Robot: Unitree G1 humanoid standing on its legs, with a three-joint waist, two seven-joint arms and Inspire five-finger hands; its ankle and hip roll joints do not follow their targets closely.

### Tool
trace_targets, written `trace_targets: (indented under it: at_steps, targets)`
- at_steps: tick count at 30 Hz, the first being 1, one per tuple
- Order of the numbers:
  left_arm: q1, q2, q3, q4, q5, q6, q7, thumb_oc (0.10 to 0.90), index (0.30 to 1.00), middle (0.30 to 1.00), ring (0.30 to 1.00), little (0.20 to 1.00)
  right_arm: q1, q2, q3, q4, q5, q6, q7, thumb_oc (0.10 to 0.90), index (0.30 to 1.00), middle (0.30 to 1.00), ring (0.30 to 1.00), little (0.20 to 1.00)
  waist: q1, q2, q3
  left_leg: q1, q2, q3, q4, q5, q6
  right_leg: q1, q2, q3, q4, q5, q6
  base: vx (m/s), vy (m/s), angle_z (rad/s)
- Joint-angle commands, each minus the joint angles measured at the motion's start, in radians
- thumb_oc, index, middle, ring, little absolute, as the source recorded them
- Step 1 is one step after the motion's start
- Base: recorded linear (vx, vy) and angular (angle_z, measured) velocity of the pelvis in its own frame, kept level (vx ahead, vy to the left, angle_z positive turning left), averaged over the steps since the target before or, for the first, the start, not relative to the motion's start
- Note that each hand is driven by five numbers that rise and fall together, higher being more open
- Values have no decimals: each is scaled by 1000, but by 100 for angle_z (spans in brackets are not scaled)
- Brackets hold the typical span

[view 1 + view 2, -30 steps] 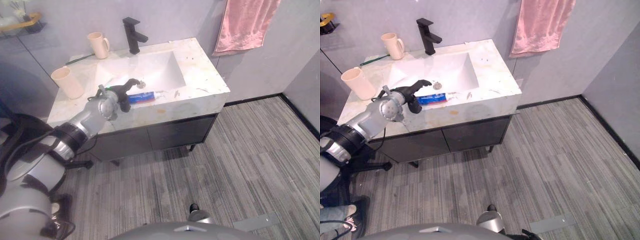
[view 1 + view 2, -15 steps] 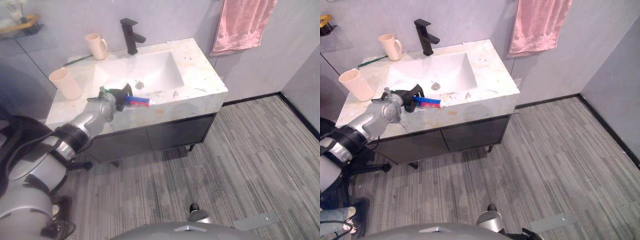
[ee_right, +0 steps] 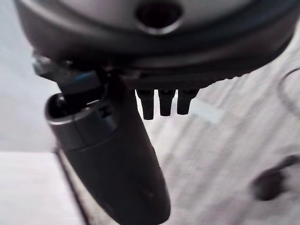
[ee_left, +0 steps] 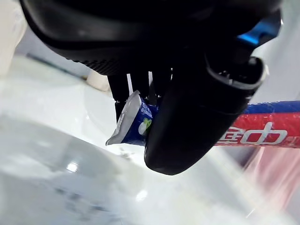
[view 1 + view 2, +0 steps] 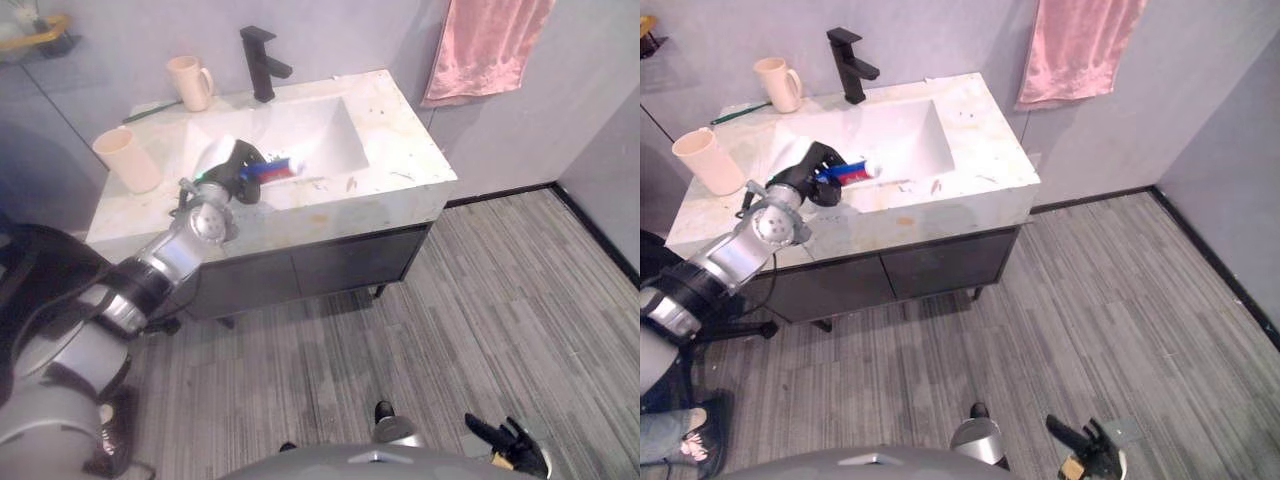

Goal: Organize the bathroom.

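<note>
Marble vanity top (image 5: 400, 150) with a white sink (image 5: 300, 135) set in it, black faucet (image 5: 262, 62) at the back edge, pink towel (image 5: 485, 45) on the wall past the right edge. Two cream cups: one (image 5: 190, 82) at the back left corner, one (image 5: 125, 160) near the left edge. Green toothbrush (image 5: 150, 110) lies along the back edge between them.

My left hand (image 5: 232, 172) is over the sink's front left part, fingers and thumb curled round a toothpaste tube (image 5: 268, 169). Tube is lifted off the top, roughly level, its red and blue body sticking out of the hand toward the right. In the left wrist view the crimped tail (image 4: 129, 119) sits against my fingers; the cap end is cut off at the frame edge.

My right hand (image 5: 1085, 445) hangs low over the grey plank floor (image 5: 500, 300), fingers relaxed and spread, holding nothing.
</note>
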Motion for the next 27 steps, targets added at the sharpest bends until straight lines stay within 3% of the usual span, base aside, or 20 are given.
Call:
trace_targets:
  at_steps: [1, 2, 4, 7, 10, 11, 13, 15, 19, 22, 23, 25, 26, 27]
  targets:
    - [-142, 27, 89, -34, -221, -242, 169, 400, 300, 300, 300, 300, -20, -108, -81, -88, -150, -196, -213, 800, 900, 900, 900, 900, -31, -3, -42, -21, -63, 38, 117, -59, 30, -40, 67, -7, 52, -82, 33, -147, 148, -7]
    - [-128, 5, 110, -57, -265, -287, 186, 400, 300, 300, 300, 300, -12, -113, -112, -148, -191, -217, -250, 800, 900, 900, 900, 900, -38, -5, -43, -20, -66, 41, 112, -58, 32, -45, 66, -2, 55, -81, 36, -118, 120, -5]
    - [-97, -50, 145, -120, -374, -404, 218, 400, 300, 300, 300, 300, -10, -149, -216, -305, -359, -298, -427, 800, 900, 900, 900, 900, -56, -7, -47, -16, -72, 44, 104, -54, 35, -55, 67, 17, 64, -81, 42, -125, 149, -9]
    - [-54, -78, 188, -176, -430, -471, 200, 400, 300, 300, 300, 300, -7, -204, -337, -500, -549, -296, -540, 800, 900, 900, 900, 900, -71, -7, -49, -18, -76, 45, 109, -58, 39, -59, 65, 34, 70, -83, 44, -86, 127, -14]
    - [-25, -96, 217, -231, -500, -512, 207, 400, 300, 300, 300, 300, -45, -300, -460, -705, -601, -297, -537, 800, 900, 900, 900, 900, -77, -7, -52, -16, -88, 37, 105, -63, 45, -54, 68, 51, 67, -90, 47, -65, 146, -24]
    - [-13, -109, 230, -248, -512, -525, 198, 400, 300, 300, 300, 300, -83, -334, -493, -775, -624, -338, -536, 800, 900, 900, 900, 900, -73, -5, -54, -13, -92, 35, 102, -65, 47, -49, 67, 53, 64, -90, 51, -55, 136, -22]
    - [-7, -132, 237, -289, -510, -512, 218, 400, 300, 300, 300, 300, -173, -389, -514, -895, -605, -352, -486, 800, 900, 900, 900, 900, -60, -4, -59, -11, -95, 32, 97, -65, 49, -44, 65, 55, 59, -91, 53, -59, 118, -24]
    - [-6, -154, 233, -310, -508, -507, 231, 400, 300, 300, 300, 300, -254, -441, -485, -971, -579, -424, -429, 800, 900, 900, 900, 900, -38, -6, -64, -15, -99, 27, 98, -66, 52, -41, 59, 50, 56, -91, 56, -64, 91, -12]
    - [-34, -198, 204, -313, -465, -463, 250, 400, 300, 300, 300, 300, -468, -504, -335, -1069, -459, -394, -249, 800, 900, 900, 900, 900, 12, -17, -77, -20, -100, 27, 98, -60, 52, -35, 45, 33, 51, -90, 60, -62, 46, -4]
    - [-55, -227, 182, -299, -399, -429, 239, 400, 300, 300, 300, 300, -653, -496, -151, -1082, -330, -297, -46, 800, 900, 900, 900, 900, 57, -30, -75, -34, -100, 25, 105, -49, 47, -38, 32, 11, 56, -84, 57, -73, 13, 4]
    - [-55, -232, 174, -298, -393, -428, 234, 400, 300, 300, 300, 300, -681, -498, -117, -1081, -324, -273, -28, 800, 900, 900, 900, 900, 67, -33, -75, -36, -100, 23, 106, -48, 47, -38, 30, 8, 57, -84, 57, -58, 6, 13]
    - [-57, -252, 144, -295, -365, -419, 217, 400, 300, 300, 300, 300, -818, -497, 54, -1076, -290, -118, 82, 800, 900, 900, 900, 900, 104, -45, -70, -39, -99, 12, 111, -43, 41, -34, 15, -12, 62, -84, 58, -38, 2, 18]
    - [-56, -253, 145, -295, -362, -419, 213, 400, 300, 300, 300, 300, -833, -496, 71, -1071, -286, -107, 88, 800, 900, 900, 900, 900, 106, -46, -70, -41, -99, 11, 112, -42, 40, -35, 14, -14, 62, -82, 57, -32, 4, 32]
    - [-49, -261, 133, -294, -351, -417, 197, 400, 300, 300, 300, 300, -878, -488, 138, -1055, -228, -35, 150, 800, 900, 900, 900, 900, 122, -51, -67, -37, -99, 4, 113, -47, 37, -29, 4, -27, 66, -86, 61, -17, 2, 35]
